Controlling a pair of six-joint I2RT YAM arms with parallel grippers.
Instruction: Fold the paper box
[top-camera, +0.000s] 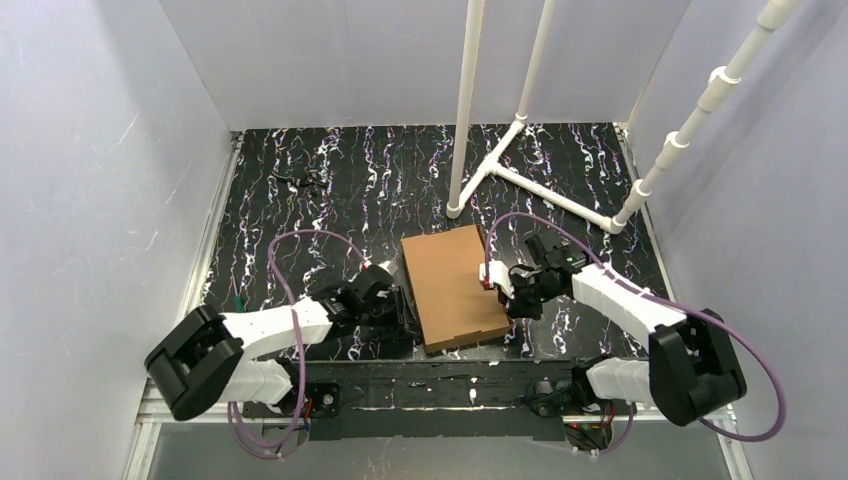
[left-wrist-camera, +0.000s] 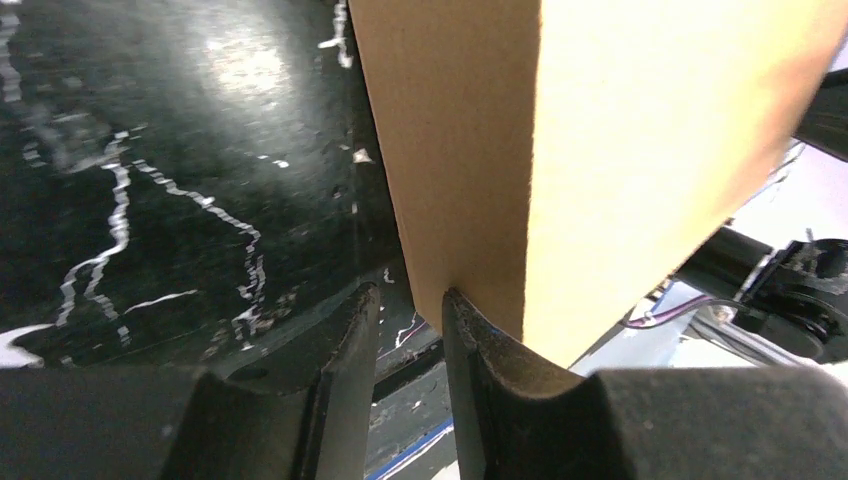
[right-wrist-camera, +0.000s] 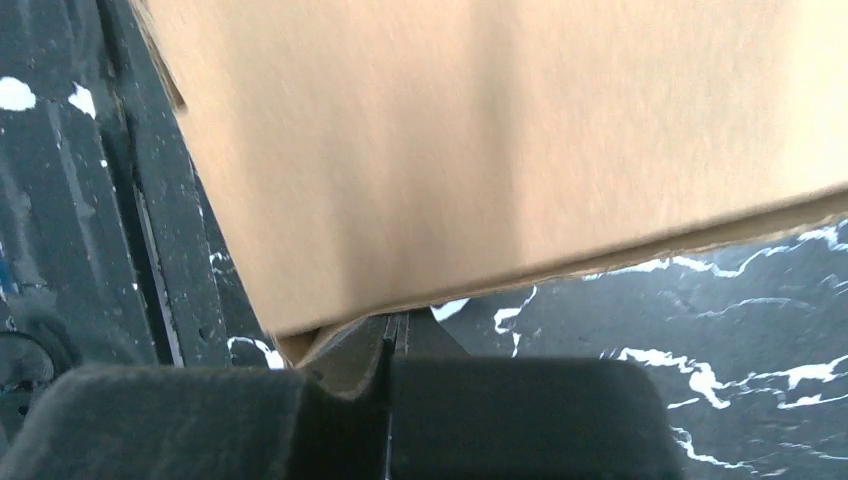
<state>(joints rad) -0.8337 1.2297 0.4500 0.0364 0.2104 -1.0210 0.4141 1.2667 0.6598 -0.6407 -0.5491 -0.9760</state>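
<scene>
The paper box (top-camera: 455, 285) is a closed, shallow brown cardboard box lying flat on the black marbled table, slightly skewed. My left gripper (top-camera: 402, 305) is low at its left side. In the left wrist view the gripper (left-wrist-camera: 410, 295) has only a narrow gap between its jaws with nothing in it, and its right finger (left-wrist-camera: 470, 340) touches the box's side wall (left-wrist-camera: 450, 150). My right gripper (top-camera: 497, 283) is at the box's right side. In the right wrist view the gripper (right-wrist-camera: 392, 325) is shut, and its tips are hidden under the box's lower edge (right-wrist-camera: 480, 150).
A white pipe frame (top-camera: 500, 160) stands on the table behind the box. A small dark object (top-camera: 300, 180) lies at the back left. White walls close in the table on three sides. The table's front rail (top-camera: 450, 385) runs just in front of the box.
</scene>
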